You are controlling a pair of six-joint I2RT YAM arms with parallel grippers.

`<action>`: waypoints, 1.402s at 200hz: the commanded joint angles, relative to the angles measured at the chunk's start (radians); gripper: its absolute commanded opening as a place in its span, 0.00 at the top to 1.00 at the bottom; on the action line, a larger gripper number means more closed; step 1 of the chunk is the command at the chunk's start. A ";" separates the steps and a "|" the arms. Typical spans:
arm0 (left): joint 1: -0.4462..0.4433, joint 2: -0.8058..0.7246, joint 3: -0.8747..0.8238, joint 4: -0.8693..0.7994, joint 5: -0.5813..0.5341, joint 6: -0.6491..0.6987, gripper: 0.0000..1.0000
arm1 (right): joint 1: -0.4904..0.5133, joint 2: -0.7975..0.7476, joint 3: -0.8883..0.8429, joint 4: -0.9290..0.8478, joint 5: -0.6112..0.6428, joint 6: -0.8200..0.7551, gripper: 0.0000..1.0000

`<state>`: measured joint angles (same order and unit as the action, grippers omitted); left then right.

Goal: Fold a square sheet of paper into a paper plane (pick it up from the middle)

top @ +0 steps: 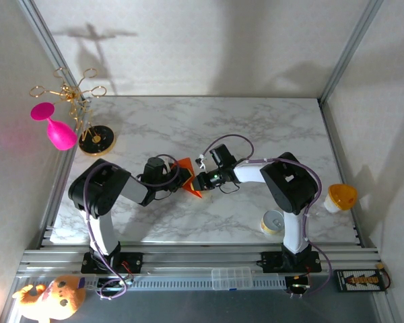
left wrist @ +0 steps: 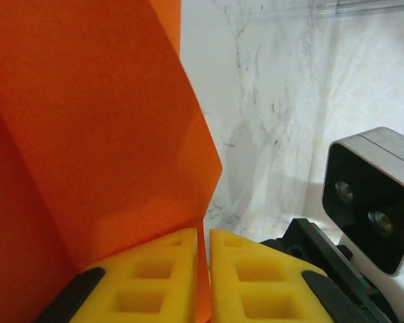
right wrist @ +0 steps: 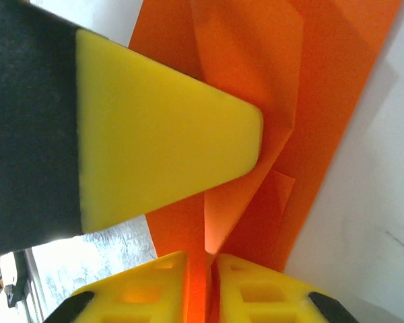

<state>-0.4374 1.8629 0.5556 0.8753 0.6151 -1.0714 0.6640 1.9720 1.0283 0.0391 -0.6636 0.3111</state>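
— Orange paper sheet (top: 186,165), thin, bright, part-folded: location?
— Centre of the white marble surface (top: 256,128), held up between both arms.
— State of each hand?
— Left hand (left wrist: 203,242): yellow pads together on the sheet's lower edge. Right hand (right wrist: 205,259): pads slightly open around a creased flap, from the right.
— Purpose of two hands?
— Probably one anchors the sheet while the other sets a crease. Overlapping layers suggest folding is partway done, with no dart shape yet.
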 commanded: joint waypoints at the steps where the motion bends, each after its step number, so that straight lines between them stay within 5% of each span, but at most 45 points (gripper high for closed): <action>1: -0.007 -0.036 0.027 -0.032 0.025 0.049 0.87 | -0.004 0.109 -0.048 -0.084 0.135 -0.001 0.81; 73: 0.023 -0.149 -0.005 -0.068 -0.064 0.051 0.80 | -0.009 0.106 -0.057 -0.086 0.165 -0.034 0.92; 142: 0.028 -0.081 -0.060 0.039 -0.074 -0.026 0.79 | -0.009 0.102 -0.115 -0.004 0.184 -0.006 1.00; 280: 0.025 -0.068 -0.192 0.166 -0.155 -0.130 0.77 | -0.009 0.076 -0.149 0.035 0.203 0.068 1.00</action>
<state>-0.4152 1.7905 0.3798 1.0149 0.4931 -1.1824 0.6559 1.9575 0.9394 0.1997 -0.6483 0.3656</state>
